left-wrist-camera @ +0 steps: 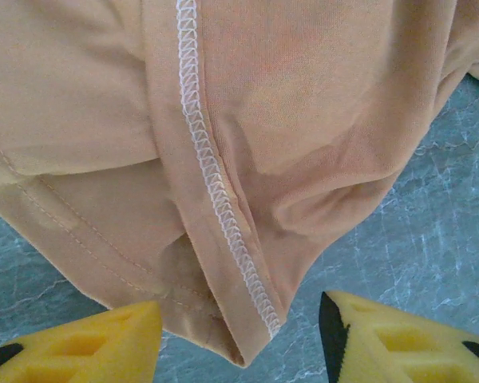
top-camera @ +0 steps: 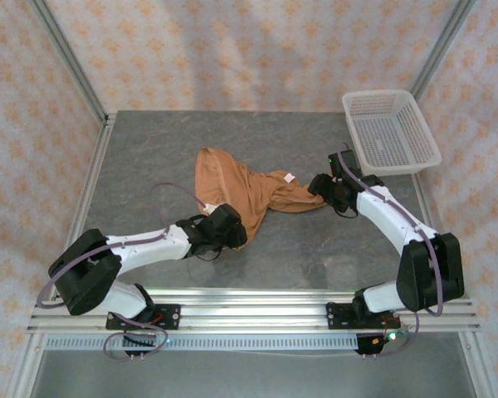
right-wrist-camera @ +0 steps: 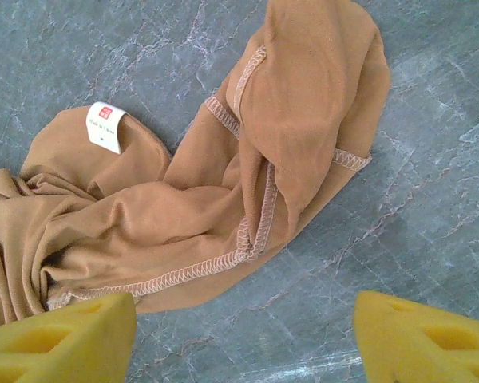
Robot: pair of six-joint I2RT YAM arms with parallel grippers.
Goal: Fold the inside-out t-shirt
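The inside-out t-shirt [top-camera: 241,186] lies crumpled mid-table, orange-tan with its white overlock seams showing. Its white neck label [right-wrist-camera: 106,128] faces up near the right end. My left gripper [top-camera: 235,232] sits at the shirt's near edge. In the left wrist view the left gripper [left-wrist-camera: 239,341] is open, and a seamed corner of the t-shirt [left-wrist-camera: 247,319] hangs between the yellow fingers [left-wrist-camera: 88,343] without being pinched. My right gripper [top-camera: 322,189] is at the shirt's right end. Seen from its wrist, the right gripper [right-wrist-camera: 243,339] is open over bare table, its left finger [right-wrist-camera: 64,339] at the cloth's hem.
A white mesh basket [top-camera: 390,131] stands at the back right corner of the grey marbled table [top-camera: 149,149]. Aluminium rails [top-camera: 257,311] run along the near edge, and patterned walls enclose the back and sides.
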